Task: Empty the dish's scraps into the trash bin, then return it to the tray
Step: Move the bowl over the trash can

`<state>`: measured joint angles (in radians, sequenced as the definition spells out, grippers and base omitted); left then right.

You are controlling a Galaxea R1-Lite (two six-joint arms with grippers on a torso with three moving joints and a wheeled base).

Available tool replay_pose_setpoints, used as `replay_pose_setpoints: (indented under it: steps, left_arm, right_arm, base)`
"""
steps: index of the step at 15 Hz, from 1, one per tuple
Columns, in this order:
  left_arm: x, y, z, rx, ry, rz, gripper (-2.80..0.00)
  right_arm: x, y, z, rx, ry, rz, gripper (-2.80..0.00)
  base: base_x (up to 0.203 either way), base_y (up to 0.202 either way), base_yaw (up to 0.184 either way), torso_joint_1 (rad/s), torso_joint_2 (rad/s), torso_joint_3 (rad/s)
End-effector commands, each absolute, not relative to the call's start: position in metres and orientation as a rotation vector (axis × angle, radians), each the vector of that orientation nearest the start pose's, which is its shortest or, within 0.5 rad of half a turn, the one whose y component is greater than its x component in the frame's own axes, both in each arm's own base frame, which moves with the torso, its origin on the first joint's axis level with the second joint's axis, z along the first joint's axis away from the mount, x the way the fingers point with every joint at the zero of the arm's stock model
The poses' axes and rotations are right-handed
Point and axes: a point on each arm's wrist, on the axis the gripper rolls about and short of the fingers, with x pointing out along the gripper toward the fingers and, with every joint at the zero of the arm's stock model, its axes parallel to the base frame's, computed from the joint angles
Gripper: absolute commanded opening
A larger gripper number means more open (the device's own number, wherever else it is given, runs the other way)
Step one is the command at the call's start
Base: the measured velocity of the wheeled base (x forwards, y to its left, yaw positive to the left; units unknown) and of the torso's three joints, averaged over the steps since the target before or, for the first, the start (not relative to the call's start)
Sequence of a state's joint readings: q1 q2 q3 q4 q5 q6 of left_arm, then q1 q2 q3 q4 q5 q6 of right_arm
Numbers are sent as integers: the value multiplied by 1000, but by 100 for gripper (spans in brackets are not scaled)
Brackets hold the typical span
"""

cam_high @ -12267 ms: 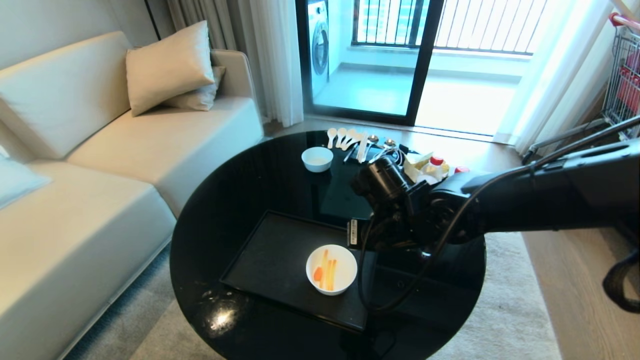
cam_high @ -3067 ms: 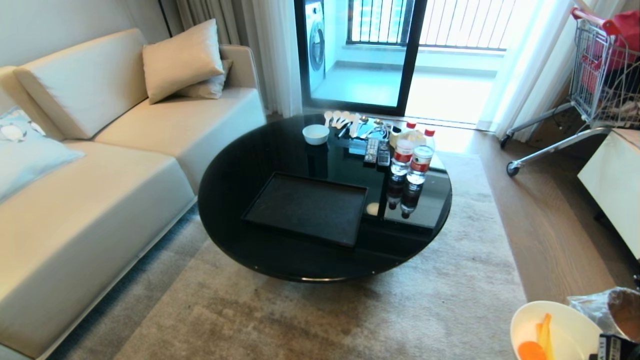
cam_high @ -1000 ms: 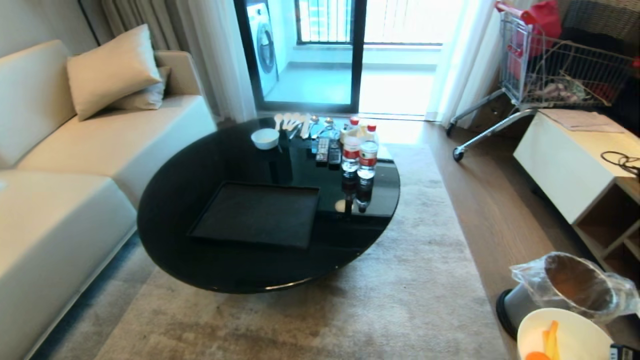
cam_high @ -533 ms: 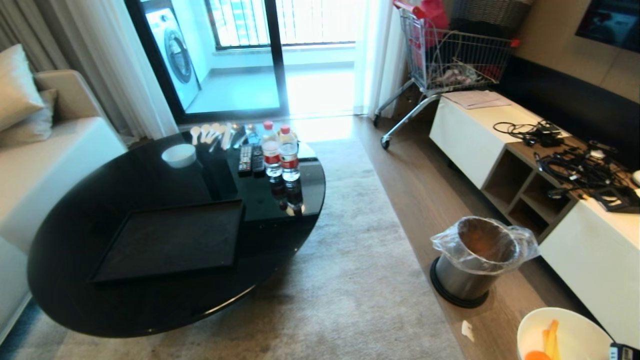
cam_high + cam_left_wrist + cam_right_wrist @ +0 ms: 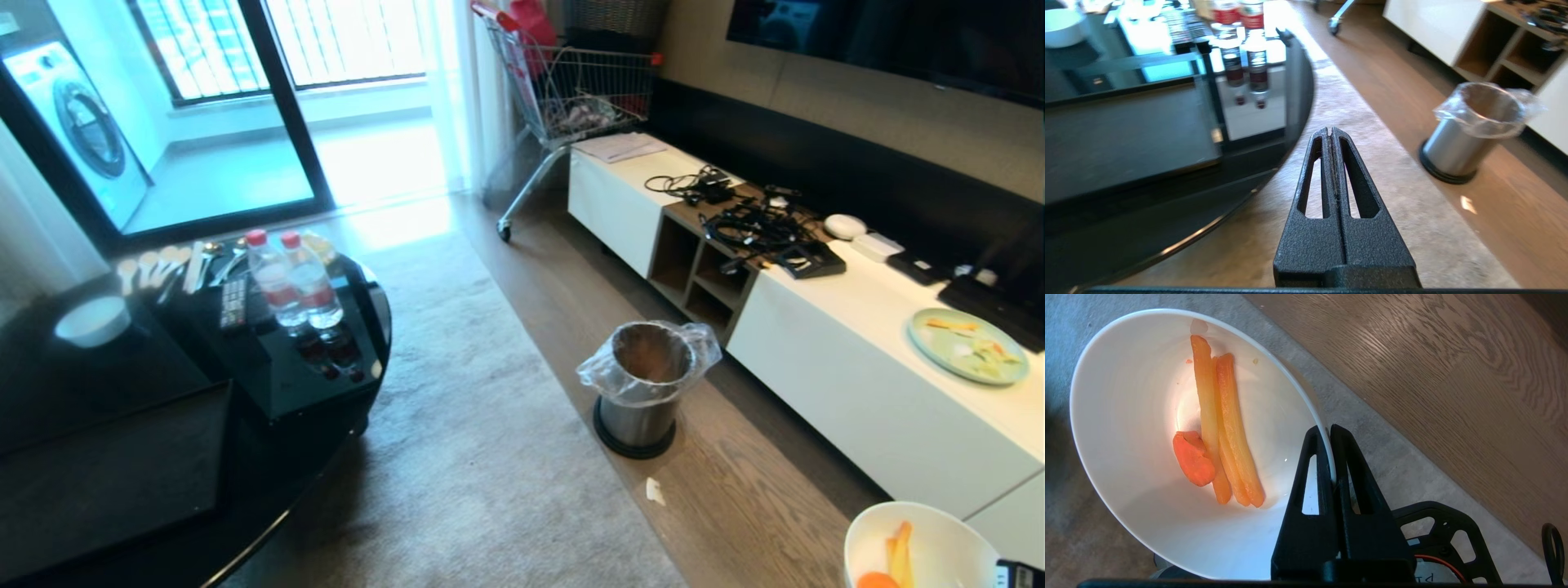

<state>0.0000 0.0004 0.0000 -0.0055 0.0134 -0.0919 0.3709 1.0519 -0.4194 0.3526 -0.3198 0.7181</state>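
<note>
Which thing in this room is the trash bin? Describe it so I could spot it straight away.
Find the long white cabinet along the wall. On the wooden floor in front of its open cubbies stands the trash bin: a small steel cylinder with a black base, the only thing there with a clear plastic bag over its rim.

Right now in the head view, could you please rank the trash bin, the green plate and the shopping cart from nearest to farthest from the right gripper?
1. green plate, on the white cabinet, right side.
2. trash bin, on the floor, centre.
3. shopping cart, far back by the window.
</note>
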Motion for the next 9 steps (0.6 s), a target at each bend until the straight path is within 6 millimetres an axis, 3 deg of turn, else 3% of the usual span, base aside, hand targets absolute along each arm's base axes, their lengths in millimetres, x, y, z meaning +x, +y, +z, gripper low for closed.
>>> replay_pose_setpoints:
  steps: [1, 6, 9]
  left_arm:
    - [-23, 0, 76, -94, -7, 14, -280]
    - [-23, 0, 76, -94, -7, 14, -280]
    - [-23, 0, 76, -93, -7, 14, -280]
  right_arm:
    - [89, 27, 132, 336, 889, -290, -280]
    - [89, 27, 133, 341, 885, -292, -280]
    - [90, 28, 133, 340, 886, -291, -280]
  base:
    - [-2, 7, -166, 2, 2, 2]
    - [0, 7, -144, 1, 4, 3]
    - [0, 0, 0, 0, 0, 0]
